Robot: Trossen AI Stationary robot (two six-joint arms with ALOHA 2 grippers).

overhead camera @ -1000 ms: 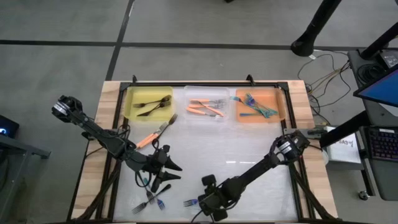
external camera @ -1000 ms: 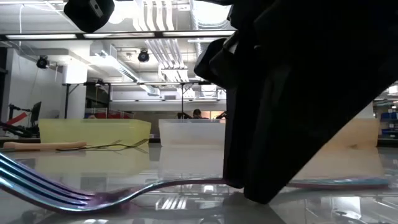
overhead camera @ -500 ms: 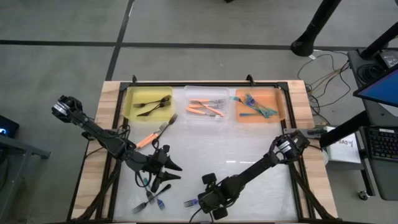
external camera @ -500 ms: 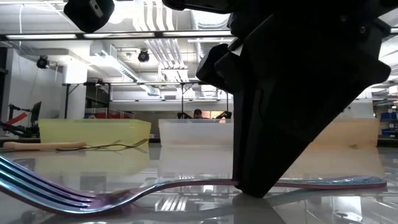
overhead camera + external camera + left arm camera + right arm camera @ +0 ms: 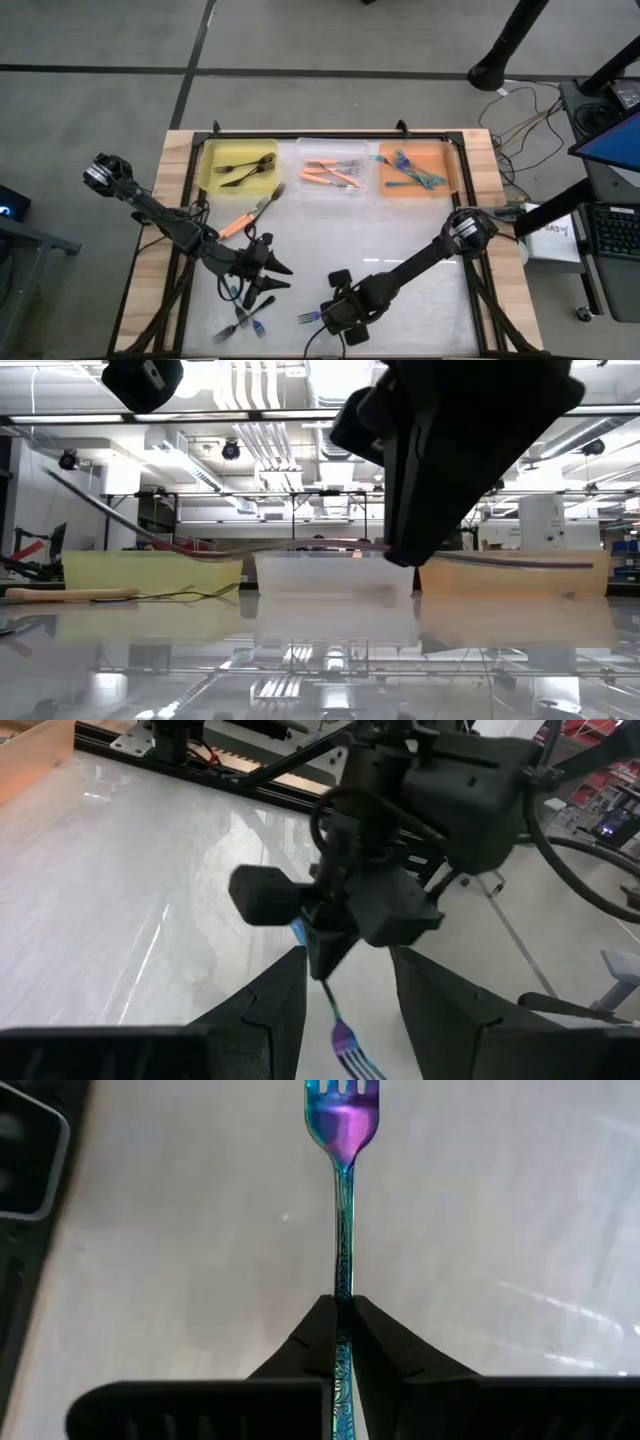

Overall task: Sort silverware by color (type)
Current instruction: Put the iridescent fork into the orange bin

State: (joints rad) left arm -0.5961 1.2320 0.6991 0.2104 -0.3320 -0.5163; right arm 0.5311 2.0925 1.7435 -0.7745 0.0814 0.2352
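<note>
The silverware is slim forks. My right gripper (image 5: 335,316) is shut on an iridescent blue-purple fork (image 5: 343,1140) near the table's front edge; its tines (image 5: 305,318) point toward the table's left. The fork (image 5: 250,548) hangs roughly level above the glossy table. My left gripper (image 5: 272,280) stands open a little to the left, with nothing between its fingers. Loose forks lie flat on the table: an orange-handled one (image 5: 245,215) and a few (image 5: 240,325) near the front. My right gripper pinches the fork's handle (image 5: 343,1270) between its two fingers, about midway along the fork. The fingers come from above, slanting steeply down. The fork is lifted clear of the table, roughly level, its tines (image 5: 343,1090) sticking out ahead and the handle's end (image 5: 570,563) behind.
Three trays stand along the far edge: a yellow one (image 5: 212,160) with black forks, a clear one (image 5: 304,160) with orange forks, an orange one (image 5: 450,165) with teal forks. The table's middle (image 5: 400,225) is bare.
My right gripper has risen with the blue-purple fork. The fork lay flat on the table a second ago and half a second ago; now it hangs clear of it, roughly level.
</note>
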